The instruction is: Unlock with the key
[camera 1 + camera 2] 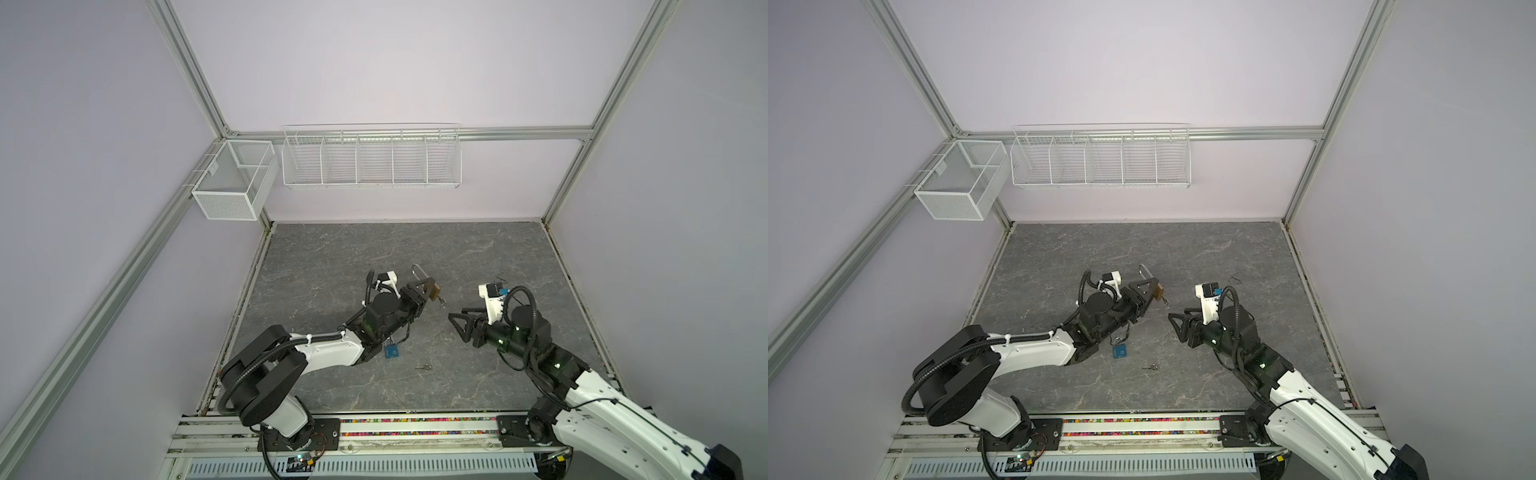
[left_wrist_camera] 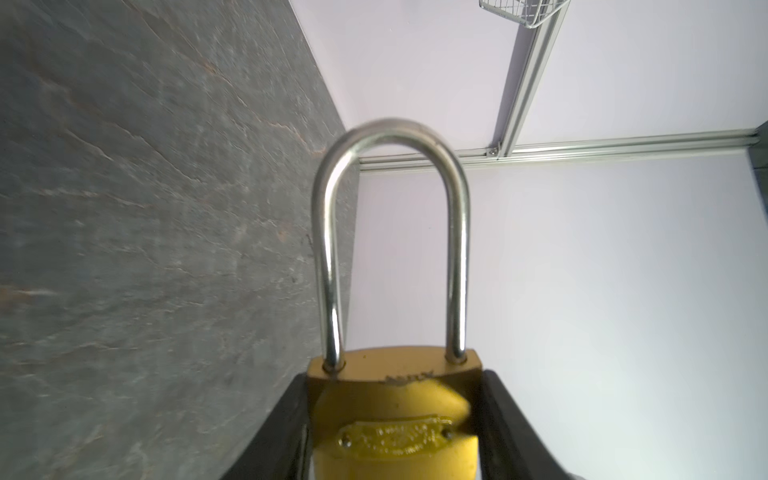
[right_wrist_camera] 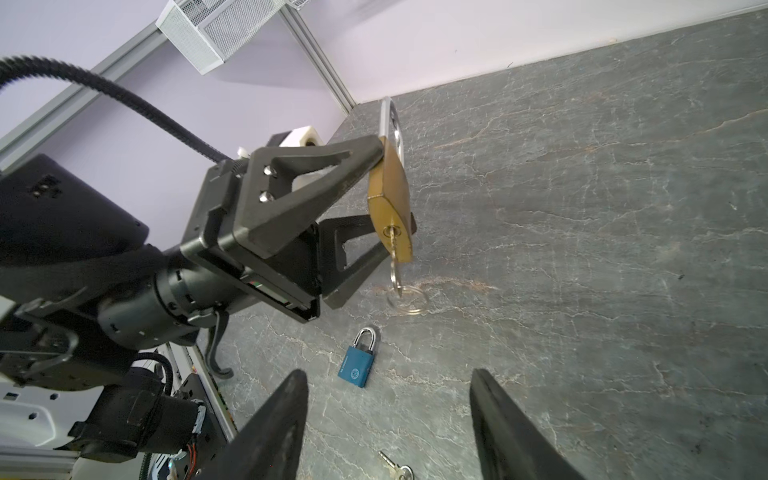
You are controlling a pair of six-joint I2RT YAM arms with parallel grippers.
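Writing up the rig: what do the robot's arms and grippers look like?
The left arm and right arm have white shells, black joints, ribbed black cable hoses and green lights. The left gripper and right gripper carry black triangular open-frame jaws.

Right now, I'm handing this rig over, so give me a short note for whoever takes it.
Left gripper: shut on the brass padlock, held off the table.
Right gripper: open, empty.
Key sits in the keyhole; shackle seated both sides, so not unlocked.
Blue padlock and a second key lie on the table.
Left to do: grip key, turn, free shackle.
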